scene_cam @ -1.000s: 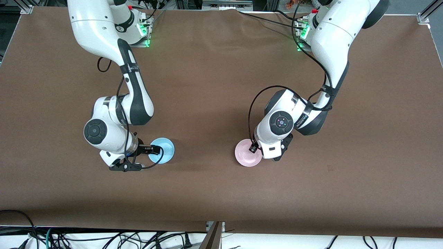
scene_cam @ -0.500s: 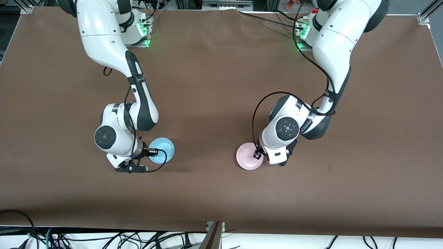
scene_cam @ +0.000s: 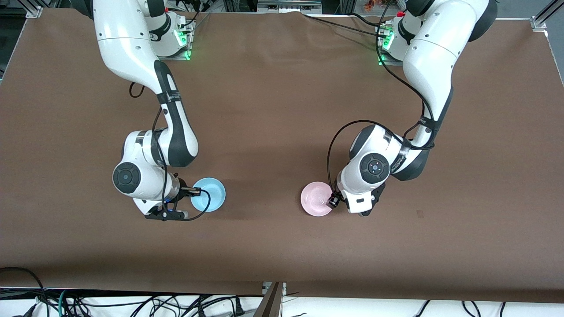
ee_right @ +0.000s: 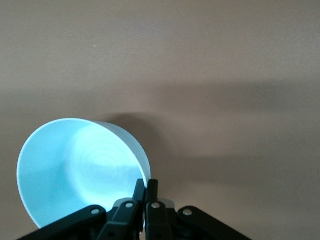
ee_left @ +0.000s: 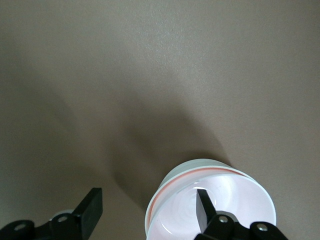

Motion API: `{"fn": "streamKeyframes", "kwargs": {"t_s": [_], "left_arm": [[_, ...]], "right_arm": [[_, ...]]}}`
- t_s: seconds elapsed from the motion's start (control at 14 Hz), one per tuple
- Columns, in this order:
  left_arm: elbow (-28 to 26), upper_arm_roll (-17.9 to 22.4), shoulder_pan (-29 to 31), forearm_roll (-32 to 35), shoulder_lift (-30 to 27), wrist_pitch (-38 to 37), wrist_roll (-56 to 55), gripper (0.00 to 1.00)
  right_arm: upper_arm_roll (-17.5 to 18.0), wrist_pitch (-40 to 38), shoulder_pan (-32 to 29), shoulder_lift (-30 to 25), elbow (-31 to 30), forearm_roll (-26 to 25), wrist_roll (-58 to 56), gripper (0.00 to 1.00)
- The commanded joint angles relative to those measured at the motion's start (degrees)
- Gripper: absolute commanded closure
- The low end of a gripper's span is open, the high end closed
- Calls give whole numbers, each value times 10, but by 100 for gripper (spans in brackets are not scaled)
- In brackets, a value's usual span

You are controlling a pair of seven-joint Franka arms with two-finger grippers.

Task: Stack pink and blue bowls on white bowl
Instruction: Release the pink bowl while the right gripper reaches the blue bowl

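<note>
The pale pink bowl point(scene_cam: 315, 199) sits on the table near the left arm's end. In the left wrist view the bowl point(ee_left: 235, 192) shows a whitish outer wall under a thin pink line. I cannot tell whether a white bowl lies under it, and no separate white bowl shows. My left gripper point(ee_left: 147, 202) is open at the bowl's rim, with one finger point(ee_left: 202, 202) inside the bowl and the other point(ee_left: 91, 205) outside. Its hand point(scene_cam: 358, 200) hides the fingers in the front view. My right gripper point(ee_right: 146, 187) is shut on the rim of the sky-blue bowl point(ee_right: 75, 170). The bowl point(scene_cam: 211, 194) is on the table.
Brown cloth point(scene_cam: 273, 132) covers the table. The two arm bases with green lights point(scene_cam: 183, 42) stand at the edge farthest from the front camera. Cables point(scene_cam: 132, 304) lie past the near edge.
The left hand has drawn back toward the left arm's end, uncovering more of the pink bowl. The right arm shifted, and the blue bowl moved slightly toward the table's middle.
</note>
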Motion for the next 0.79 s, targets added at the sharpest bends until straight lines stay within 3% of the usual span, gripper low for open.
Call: {"fn": "streamKeyframes", "kwargs": {"t_s": [0.0, 0.14, 0.5, 0.71], "left_arm": [[14, 11, -9, 22, 17, -5, 16, 16], [14, 12, -16, 49, 26, -3, 15, 16], [20, 11, -6, 43, 22, -9, 16, 16], [43, 2, 5, 16, -3, -87, 19, 17]], "right_arm": [[-2, -40, -1, -8, 18, 12, 2, 100], [1, -46, 0, -16, 19, 12, 14, 100], [3, -73, 3, -17, 46, 12, 63, 100], [4, -96, 3, -16, 71, 13, 99, 100]]}}
